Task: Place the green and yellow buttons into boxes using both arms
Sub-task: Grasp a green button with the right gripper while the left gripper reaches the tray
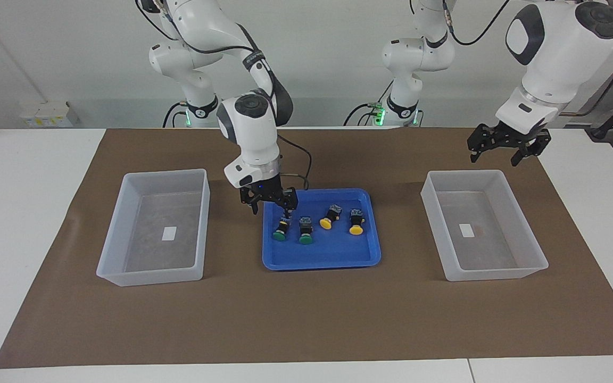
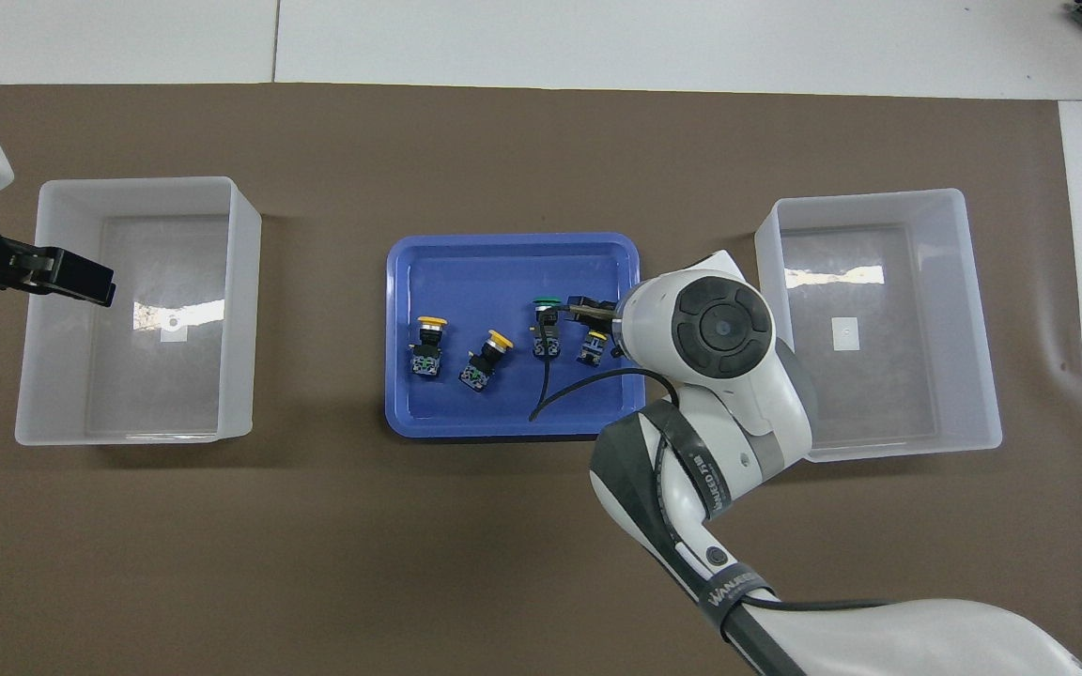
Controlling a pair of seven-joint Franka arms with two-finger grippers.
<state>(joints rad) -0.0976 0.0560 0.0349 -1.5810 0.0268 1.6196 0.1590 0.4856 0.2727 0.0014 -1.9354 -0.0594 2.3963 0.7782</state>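
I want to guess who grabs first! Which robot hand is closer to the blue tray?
The right gripper: it hangs over the blue tray, above a green button. The left gripper is up by the box at its own end.

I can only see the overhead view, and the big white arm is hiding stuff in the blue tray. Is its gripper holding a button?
Observer: No. The right gripper is open and empty, hanging just above the green button at its end of the blue tray.
Operator: Is the hidden button's cap green too?
Observer: Yes. It lies beside the second green button, with the yellow buttons next along.
Operator: How high is the other gripper?
Observer: The left gripper hangs open, well up in the air over its box.
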